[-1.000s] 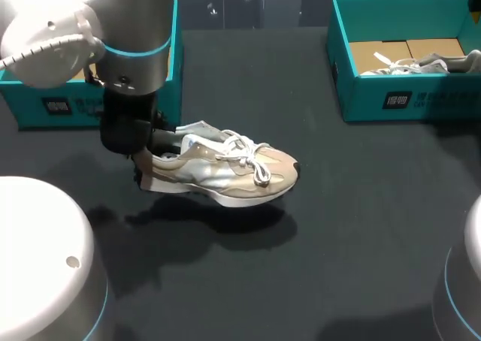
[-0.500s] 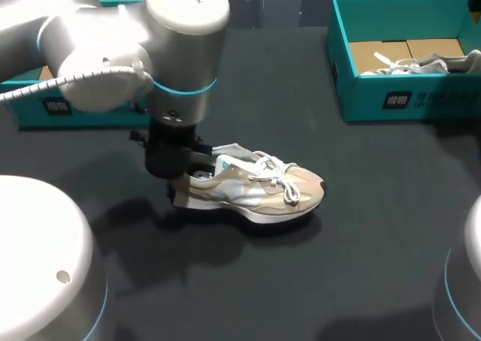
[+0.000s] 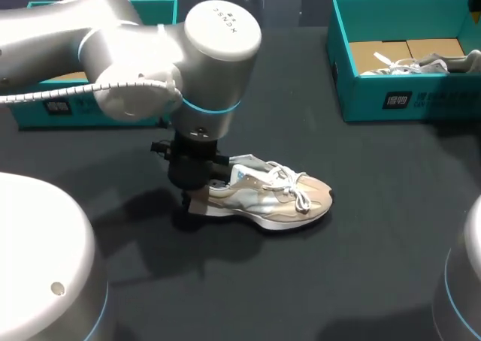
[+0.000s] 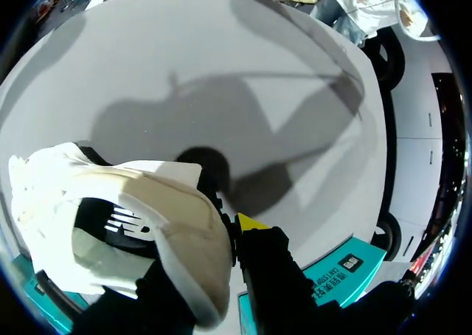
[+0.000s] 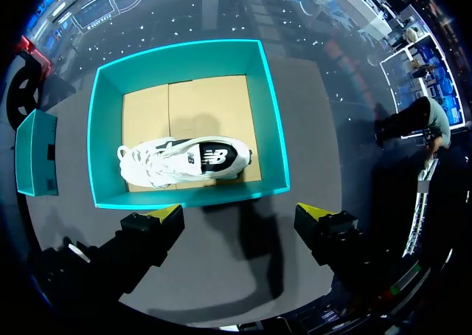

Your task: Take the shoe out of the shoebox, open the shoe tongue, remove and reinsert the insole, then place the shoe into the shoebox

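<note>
A beige and white shoe is held sole down just above the black table, toe pointing right. My left gripper is at its heel, shut on the heel collar. In the left wrist view the heel sits between the fingers, and only one yellow fingertip shows. My right gripper hangs open above the near wall of the right teal shoebox. A second white shoe lies inside that box on brown card.
The right shoebox stands at the back right with the white shoe in it. Another teal shoebox stands at the back left, partly behind my left arm.
My left arm has carried the shoe to the right and toward the front, and the shoe has come down close to the table. The right gripper has stayed open.
</note>
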You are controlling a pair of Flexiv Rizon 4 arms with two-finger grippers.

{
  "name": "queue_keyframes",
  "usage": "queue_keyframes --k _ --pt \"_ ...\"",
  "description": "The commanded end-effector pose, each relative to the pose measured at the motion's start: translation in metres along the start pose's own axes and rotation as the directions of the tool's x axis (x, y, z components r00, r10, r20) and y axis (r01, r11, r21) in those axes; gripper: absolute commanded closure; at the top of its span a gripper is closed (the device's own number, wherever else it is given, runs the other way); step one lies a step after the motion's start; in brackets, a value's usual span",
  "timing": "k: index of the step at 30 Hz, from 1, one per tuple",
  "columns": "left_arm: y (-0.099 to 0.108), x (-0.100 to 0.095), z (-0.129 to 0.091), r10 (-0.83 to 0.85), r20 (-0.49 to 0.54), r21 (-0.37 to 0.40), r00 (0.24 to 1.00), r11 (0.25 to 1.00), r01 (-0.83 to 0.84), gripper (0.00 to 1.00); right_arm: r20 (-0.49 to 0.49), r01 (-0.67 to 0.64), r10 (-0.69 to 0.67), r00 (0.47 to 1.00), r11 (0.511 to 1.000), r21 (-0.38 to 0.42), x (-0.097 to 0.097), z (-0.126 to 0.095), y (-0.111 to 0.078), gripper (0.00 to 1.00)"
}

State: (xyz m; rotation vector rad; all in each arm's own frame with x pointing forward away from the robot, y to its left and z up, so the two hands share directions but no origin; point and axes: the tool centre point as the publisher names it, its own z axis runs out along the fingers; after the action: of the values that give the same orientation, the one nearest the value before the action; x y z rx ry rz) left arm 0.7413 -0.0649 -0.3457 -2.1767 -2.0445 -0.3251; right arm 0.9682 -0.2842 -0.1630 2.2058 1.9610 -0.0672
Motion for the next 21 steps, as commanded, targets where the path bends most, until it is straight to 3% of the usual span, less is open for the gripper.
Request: queue_keyframes --k 1,21 --pt "-0.002 -0.006 0.007 -0.006 -0.004 -0.011 1.0 1.0 0.006 1.0 0.001 0.0 0.0 1.0 1.0 0.001 0.0 0.0 0.0 0.0" --pt "-0.004 -0.015 0.029 -0.037 0.02 -0.019 0.999 0.999 0.037 1.0 0.001 0.0 0.0 1.0 1.0 0.001 0.0 0.0 0.0 0.0"
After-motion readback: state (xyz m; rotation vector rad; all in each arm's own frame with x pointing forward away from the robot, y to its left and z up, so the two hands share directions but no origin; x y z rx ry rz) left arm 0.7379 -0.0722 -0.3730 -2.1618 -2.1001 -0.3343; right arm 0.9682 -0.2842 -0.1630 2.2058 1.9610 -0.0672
